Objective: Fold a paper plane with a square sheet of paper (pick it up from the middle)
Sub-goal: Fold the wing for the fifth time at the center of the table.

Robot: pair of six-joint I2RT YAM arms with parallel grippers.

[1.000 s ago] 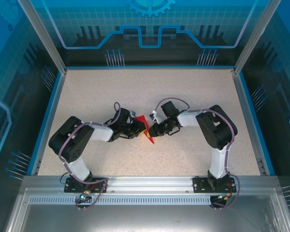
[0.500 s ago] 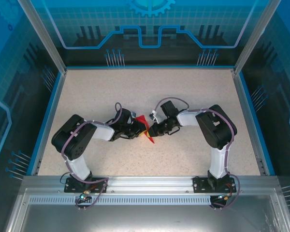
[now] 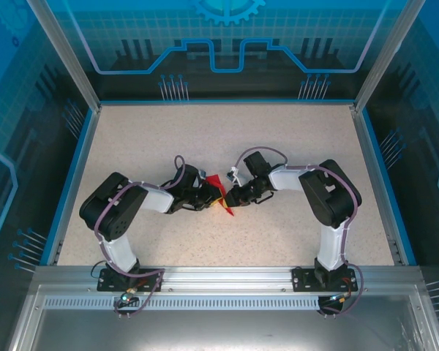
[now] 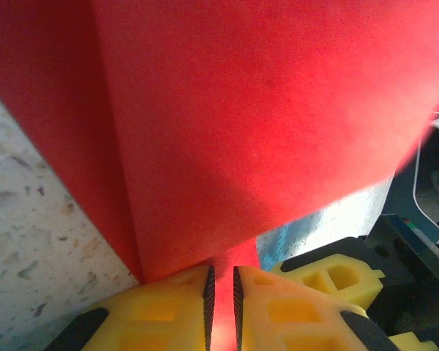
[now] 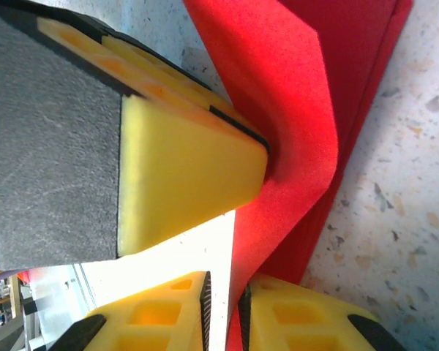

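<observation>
The square sheet of paper [image 3: 225, 206], bright red and folded into a narrow creased shape, stands off the table between my two grippers. My left gripper [image 3: 211, 196] is slightly open around its lower edge; in the left wrist view the paper [image 4: 263, 117] runs down between the nearly closed pads of this gripper [image 4: 221, 269]. My right gripper [image 3: 233, 197] meets it from the other side. In the right wrist view the paper [image 5: 293, 110] lies against one pad of the right gripper [image 5: 223, 276], with a bright gap to the other pad. The left gripper's fingers [image 5: 190, 168] touch the fold just above.
The speckled beige table [image 3: 219, 139] is bounded by a blue rim and transparent walls [image 3: 80, 131]. Both arms reach inward from their bases on the metal rail [image 3: 219, 281] at the near edge, with their wrists almost touching.
The right gripper's jaws have parted slightly off the paper. The left arm has shifted a little to the right while keeping its gripper slightly open.
</observation>
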